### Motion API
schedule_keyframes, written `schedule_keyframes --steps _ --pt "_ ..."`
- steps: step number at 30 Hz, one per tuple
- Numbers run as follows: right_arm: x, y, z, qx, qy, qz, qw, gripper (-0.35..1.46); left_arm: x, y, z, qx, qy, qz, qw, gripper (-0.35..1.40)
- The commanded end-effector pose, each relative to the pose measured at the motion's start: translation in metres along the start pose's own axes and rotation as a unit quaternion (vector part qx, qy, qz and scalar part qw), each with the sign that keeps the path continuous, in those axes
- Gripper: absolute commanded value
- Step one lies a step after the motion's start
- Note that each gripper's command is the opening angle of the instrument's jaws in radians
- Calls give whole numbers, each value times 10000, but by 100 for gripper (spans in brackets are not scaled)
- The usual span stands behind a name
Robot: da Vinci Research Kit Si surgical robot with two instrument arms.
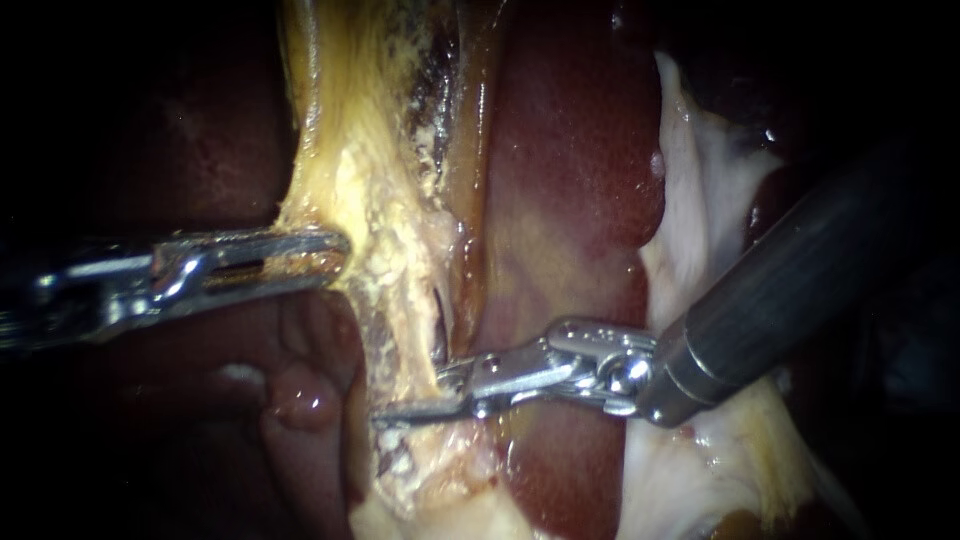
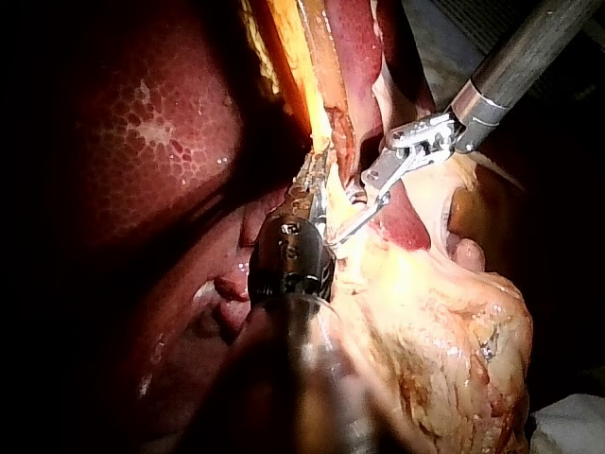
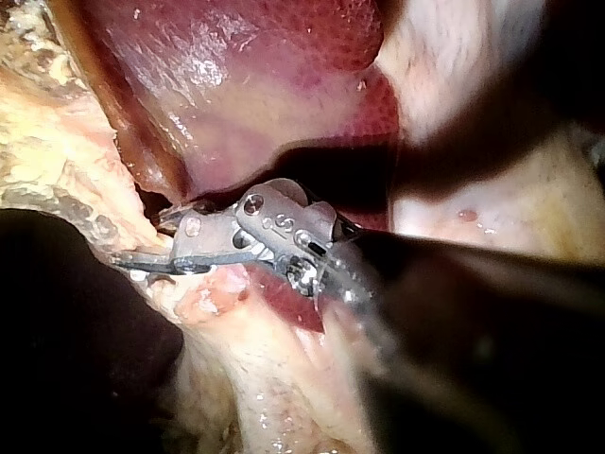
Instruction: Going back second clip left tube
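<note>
We see the L instrument [image 1: 335, 255] come in from the left with its pincer closed on the edge of the yellow band [image 1: 390, 200] – a crusted strip of tissue running top to bottom through the middle of the endoscope view, w/ dark red liver [image 1: 570, 150] just beside it on the right. In the L wrist view the same instrument [image 2: 317, 180] lies along the band [image 2: 302, 57], tip clamped on it.

The R instrument [image 1: 420, 392] enters from the right, lower down. Its pincer is open – the long lower half lies across the front of the band, the short upper half is lifted, a gap showing between them. In the R wrist view [image 3: 146, 239] the gap shows too, tips right at the band's edge [image 3: 57, 161], liver [image 3: 236, 57] ahead of them. In the L wrist view it [image 2: 352, 213] sits just beside the L tip.

Pale tissue [image 1: 700, 200] lies behind the R shaft. We can't tell which strand of the band is the left tube, nor make out a clip on it
</note>
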Motion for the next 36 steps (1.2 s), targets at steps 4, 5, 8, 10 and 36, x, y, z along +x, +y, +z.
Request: schedule_keyframes --steps 4,5,8,10,36 --pt "-1 -2 -2 25 -12 -4 10000 -35 0 0 0 5 -3 2 10000 -35" --pt "0 -2 -2 27 -12 -2 10000 -29 0 0 0 5 -3 2 10000 -35" --pt "3 -4 -4 -35 25 -24 10000 34 0 0 0 5 -3 2 10000 -35" --pt "6 -5 -6 -123 68 -165 9998 46 0 0 0 5 -3 2 10000 -35" --pt "67 -60 -162 -297 408 -2576 9649 60 3 3 2 5 -6 13 10000 -35"
